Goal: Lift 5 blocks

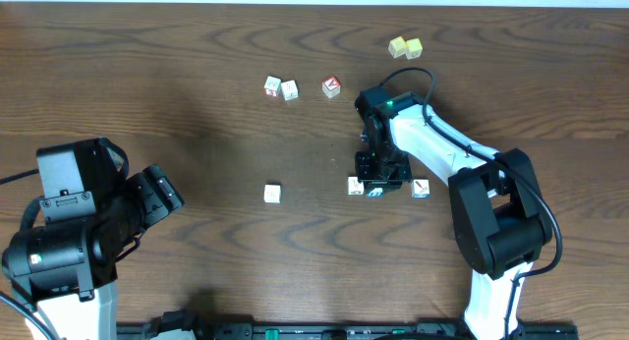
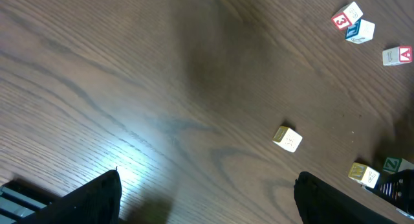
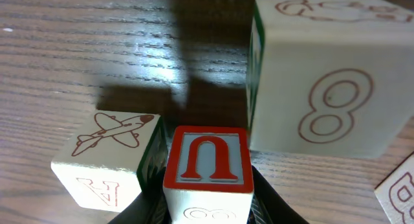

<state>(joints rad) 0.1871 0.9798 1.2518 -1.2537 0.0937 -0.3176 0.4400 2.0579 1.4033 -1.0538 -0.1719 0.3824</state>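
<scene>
My right gripper [image 3: 208, 193] is shut on a white block [image 3: 207, 158] whose front face shows a red-framed U. Close on its left stands a block with an airplane [image 3: 107, 156], and a block marked 8 [image 3: 323, 75] rises ahead on the right. From overhead, the right gripper [image 1: 381, 183] sits low between two blocks [image 1: 355, 187] [image 1: 420, 189]. Another block [image 1: 272, 193] lies alone mid-table, and a pair of blocks [image 1: 272, 85] [image 1: 289, 89] sits further back. My left gripper [image 1: 162, 191] [image 2: 220, 208] hangs open over bare wood at the left, far from all of them.
A red-faced cube [image 1: 331, 86] lies beside the back pair. Two pale yellow cubes [image 1: 405, 48] sit at the back right. The corner of one more cube [image 3: 398, 185] shows at the right edge of the right wrist view.
</scene>
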